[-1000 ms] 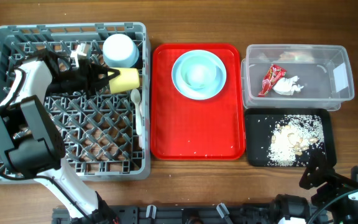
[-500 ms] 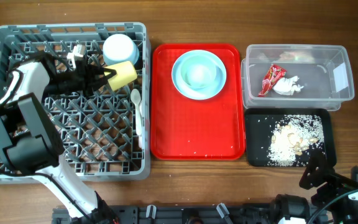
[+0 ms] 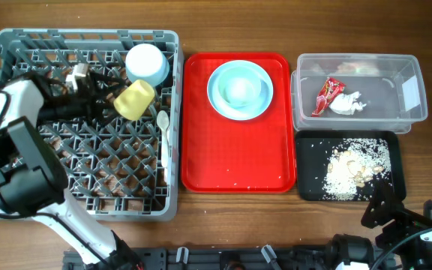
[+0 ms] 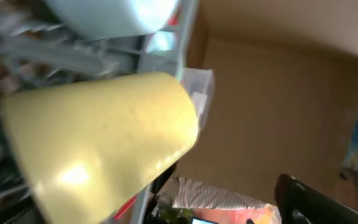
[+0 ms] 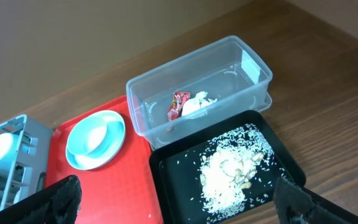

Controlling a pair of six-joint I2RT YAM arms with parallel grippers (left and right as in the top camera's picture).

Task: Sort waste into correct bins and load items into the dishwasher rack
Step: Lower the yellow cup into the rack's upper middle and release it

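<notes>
The yellow-green cup [image 3: 134, 99] lies tilted on the pegs of the grey dishwasher rack [image 3: 21, 41], just below an upturned pale bowl [image 3: 146, 63]. My left gripper [image 3: 103, 94] is open just left of the cup, which fills the left wrist view [image 4: 98, 149]; one dark finger [image 4: 300, 199] stands well apart from it. A white spoon [image 3: 164, 129] rests along the rack's right side. The light blue plate [image 3: 217, 105] and bowl [image 3: 240, 88] sit on the red tray [image 3: 201, 165]. My right gripper [image 5: 182, 205] hangs open and empty above the black tray [image 5: 166, 180].
The clear tub [image 3: 411, 112] at the back right holds the red wrapper [image 3: 327, 95] and white tissue [image 3: 349, 103]. Rice-like scraps [image 3: 351, 166] lie in the black tray [image 3: 306, 187] in front of it. The right arm [image 3: 415, 229] stays at the table's front right edge.
The left gripper has opened and drawn back to the left. The cup has dropped from its jaws and turned, now resting on the rack pegs. The right arm has not moved.
</notes>
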